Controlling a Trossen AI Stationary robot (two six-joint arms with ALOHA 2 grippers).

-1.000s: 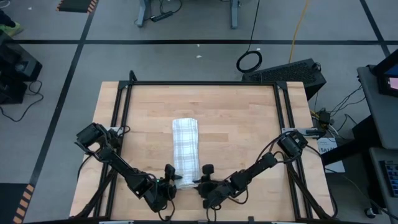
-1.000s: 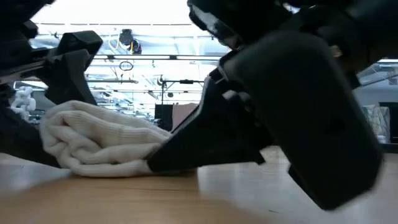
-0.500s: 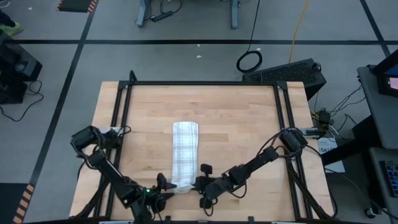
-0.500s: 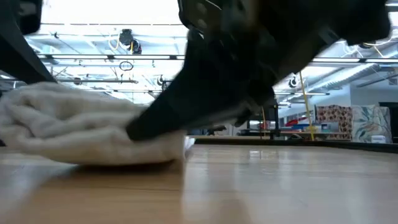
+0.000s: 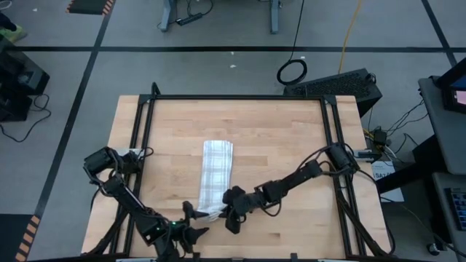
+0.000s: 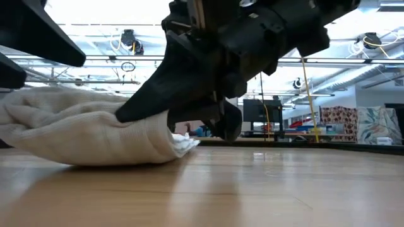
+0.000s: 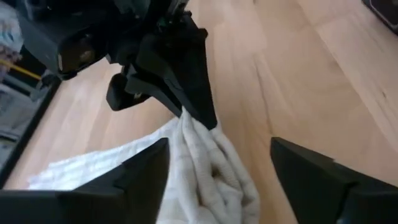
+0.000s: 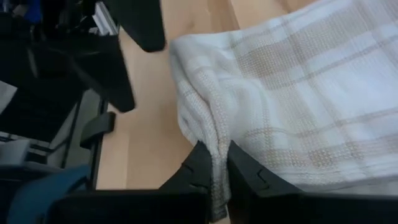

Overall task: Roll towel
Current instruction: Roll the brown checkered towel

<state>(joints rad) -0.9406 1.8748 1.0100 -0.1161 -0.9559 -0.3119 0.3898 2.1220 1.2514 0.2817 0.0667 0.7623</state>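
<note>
From my station, nearest the table's (image 5: pixel 291 138) front edge, the left end effector (image 5: pixel 191 220) sits just beside the towel's (image 5: pixel 215 169) near end with its fingers (image 7: pixel 320 180) spread apart and holding nothing. Right next to it, the right end effector (image 5: pixel 230 209) has its fingers (image 8: pixel 202 168) pinched together on a corner fold of that same end, and the right wrist view shows cloth gathered between them. The towel itself lies folded into a long narrow strip down the middle of the table, running away from me, its near end bunched and slightly lifted. I judge it light, soft and limp, so it should sag and unfold unless both near corners are taken together and turned over evenly. How much of a roll has formed I can't quite tell from the low view. I see no containers on the table.
</note>
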